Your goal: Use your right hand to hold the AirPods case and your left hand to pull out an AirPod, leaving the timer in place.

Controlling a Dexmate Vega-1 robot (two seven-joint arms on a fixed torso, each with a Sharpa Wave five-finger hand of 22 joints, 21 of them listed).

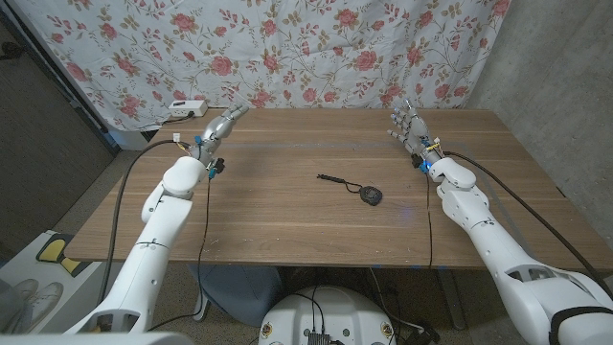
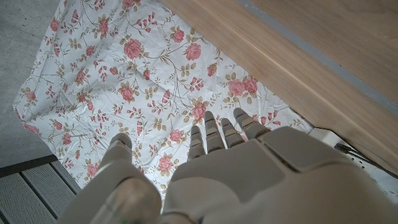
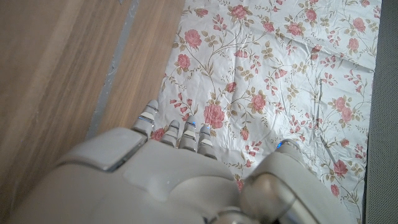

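With both robot hands spread and empty, the right robot hand (image 1: 410, 130) should descend over the dark object (image 1: 371, 196) at mid-desk (image 1: 287, 230), while the left robot hand (image 1: 218, 129) waits.

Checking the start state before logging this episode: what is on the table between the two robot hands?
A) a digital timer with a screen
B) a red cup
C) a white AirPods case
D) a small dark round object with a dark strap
D: the head view shows a small dark round object with a dark strap near the table's middle.
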